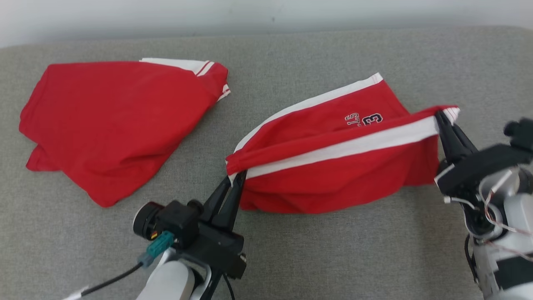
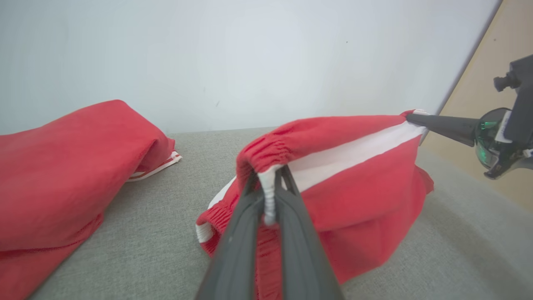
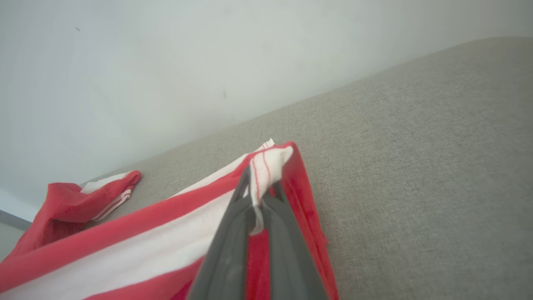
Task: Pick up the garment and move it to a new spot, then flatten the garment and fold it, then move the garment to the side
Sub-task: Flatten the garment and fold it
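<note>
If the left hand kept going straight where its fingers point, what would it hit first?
The red shorts that the left hand pinches; past them, probably grey cushion, though depth is unclear.

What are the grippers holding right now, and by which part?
Both hold the red shorts: the left gripper pinches the elastic waistband at one end of the white stripe, the right gripper the stripe's opposite corner.

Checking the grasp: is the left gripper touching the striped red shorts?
Touching. The left wrist view shows the left gripper shut on the shorts, their white stripe pinched between its jaws.
</note>
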`<state>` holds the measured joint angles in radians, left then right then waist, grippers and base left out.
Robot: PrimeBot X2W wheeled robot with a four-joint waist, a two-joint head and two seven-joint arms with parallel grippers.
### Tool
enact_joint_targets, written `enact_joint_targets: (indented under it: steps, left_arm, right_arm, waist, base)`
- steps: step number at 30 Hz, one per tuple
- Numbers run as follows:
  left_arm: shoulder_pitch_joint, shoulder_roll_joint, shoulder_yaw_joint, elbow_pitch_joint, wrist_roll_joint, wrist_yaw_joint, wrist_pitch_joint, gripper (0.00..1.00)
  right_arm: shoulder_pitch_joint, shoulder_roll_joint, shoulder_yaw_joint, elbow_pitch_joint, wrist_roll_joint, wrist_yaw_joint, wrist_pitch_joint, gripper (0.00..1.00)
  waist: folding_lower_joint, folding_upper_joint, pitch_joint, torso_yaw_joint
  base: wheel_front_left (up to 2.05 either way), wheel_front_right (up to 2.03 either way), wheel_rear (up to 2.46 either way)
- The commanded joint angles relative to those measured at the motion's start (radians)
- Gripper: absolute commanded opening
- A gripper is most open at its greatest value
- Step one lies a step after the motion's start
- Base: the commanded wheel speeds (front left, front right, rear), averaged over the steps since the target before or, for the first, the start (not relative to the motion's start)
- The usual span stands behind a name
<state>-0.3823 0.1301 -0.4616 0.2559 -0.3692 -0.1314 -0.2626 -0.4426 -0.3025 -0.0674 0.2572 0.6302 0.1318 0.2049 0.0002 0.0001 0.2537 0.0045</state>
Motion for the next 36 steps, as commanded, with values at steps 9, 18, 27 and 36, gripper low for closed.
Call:
enact_joint_targets:
  steps: [9,18,27,36]
  left_arm:
    - [-0.123,-0.038,-0.010,0.098,0.004,0.003,-0.003,0.00]
    - [-0.182,-0.063,-0.020,0.153,0.021,0.002,-0.003,0.00]
    - [-0.215,-0.074,-0.022,0.180,0.035,0.002,-0.003,0.00]
    - [-0.157,-0.077,0.049,0.174,0.076,0.002,-0.003,1.00]
  right_arm:
    - [-0.263,-0.042,0.105,0.283,-0.056,-0.002,-0.025,0.00]
    - [-0.466,-0.040,0.195,0.534,-0.100,-0.002,-0.078,0.00]
    - [-0.570,-0.035,0.248,0.683,-0.108,-0.002,-0.147,0.00]
    - [-0.537,-0.049,0.350,0.721,-0.061,-0.002,-0.235,1.00]
  waist:
    - [-0.0002,-0.0001,0.065,0.050]
    - [-0.0002,-0.0001,0.107,0.074]
    - [-0.0002,-0.0001,0.127,0.075]
    - [-0.0002,-0.0001,0.058,0.057]
  base:
    - [0.00,0.00,0.00]
    - [0.00,0.00,0.00]
    - [0.00,0.00,0.00]
    - [0.00,0.00,0.00]
